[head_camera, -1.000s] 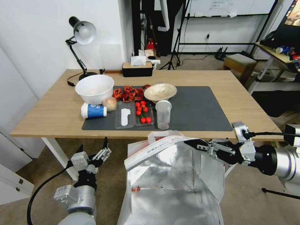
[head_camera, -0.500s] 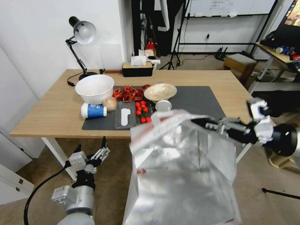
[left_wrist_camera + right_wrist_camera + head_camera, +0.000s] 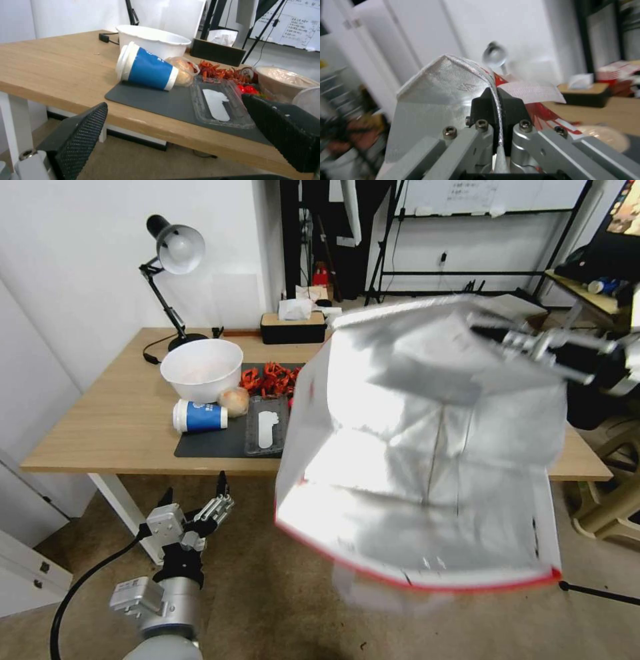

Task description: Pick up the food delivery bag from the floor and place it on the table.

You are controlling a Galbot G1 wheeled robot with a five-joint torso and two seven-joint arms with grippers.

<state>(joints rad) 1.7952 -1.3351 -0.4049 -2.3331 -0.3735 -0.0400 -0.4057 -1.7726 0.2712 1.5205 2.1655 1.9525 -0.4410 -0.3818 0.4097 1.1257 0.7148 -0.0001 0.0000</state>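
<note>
The right gripper (image 3: 496, 105), arm raised, pinches the food delivery bag's (image 3: 427, 447) crinkled silver foil rim; the left gripper (image 3: 212, 501) hangs low, fingers spread.

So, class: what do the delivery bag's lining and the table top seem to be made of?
Food delivery bag lining: likely metallised foil, shiny silver, creased, reflecting light. Table top: light wood or wood-look laminate, matte, with visible grain; which one is unclear.
</note>
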